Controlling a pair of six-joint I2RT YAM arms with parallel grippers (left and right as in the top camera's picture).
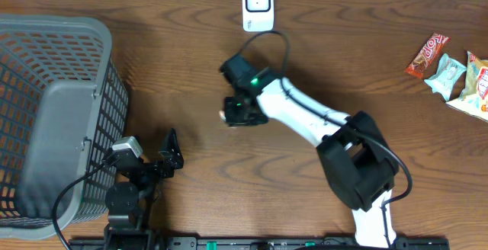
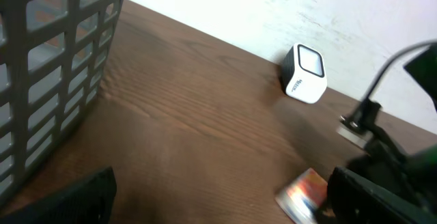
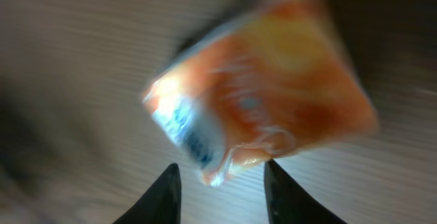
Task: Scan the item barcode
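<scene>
The item is an orange snack packet with a silvery end, blurred in the right wrist view and lying just past my right gripper. The jaws stand apart; one corner of the packet dips between the fingertips without being clamped. From overhead, the right gripper is mid-table with the packet peeking out at its left. The white barcode scanner stands at the table's back edge, apart from both. My left gripper is wide open and empty near the front; its view shows the packet and the scanner.
A large grey mesh basket fills the left side, close to the left arm. Several more snack packets lie at the far right. A black cable loops over the right wrist near the scanner.
</scene>
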